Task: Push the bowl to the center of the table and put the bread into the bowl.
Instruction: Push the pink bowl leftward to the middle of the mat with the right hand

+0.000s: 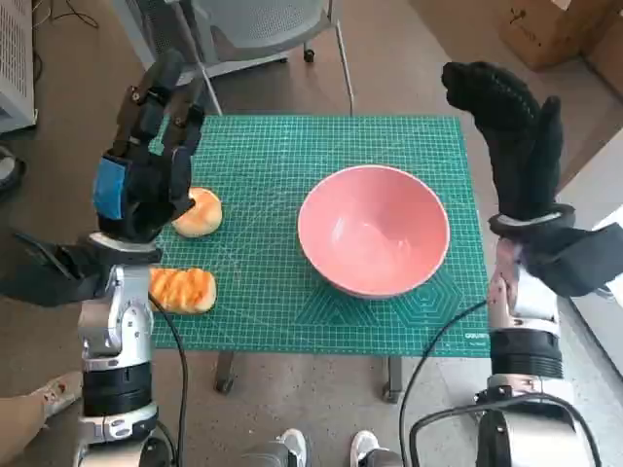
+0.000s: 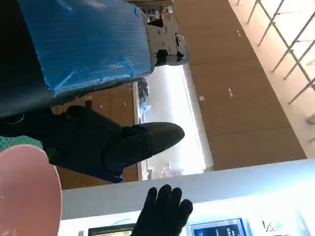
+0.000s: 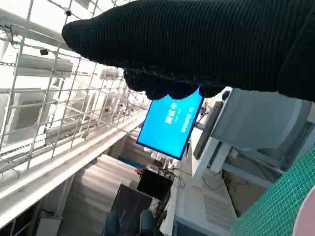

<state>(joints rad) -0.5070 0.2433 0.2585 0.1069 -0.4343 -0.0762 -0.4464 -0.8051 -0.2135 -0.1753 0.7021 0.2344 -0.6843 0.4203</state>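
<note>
The left hand [image 1: 146,180] hangs raised over the worktop's left side, fingers spread, holding nothing. Just beside it to the right lies a round bun [image 1: 200,212]; nearer, by the left edge, a ridged loaf [image 1: 182,289] with its long axis running left to right. This hand is far closer to both breads. The bowl [image 1: 374,230] sits a little right of the mat's [image 1: 263,156] middle. The right hand [image 1: 511,136] hovers just beyond the bowl's right, empty, fingers loosely apart. White print on the mat's near right corner is too small to read.
</note>
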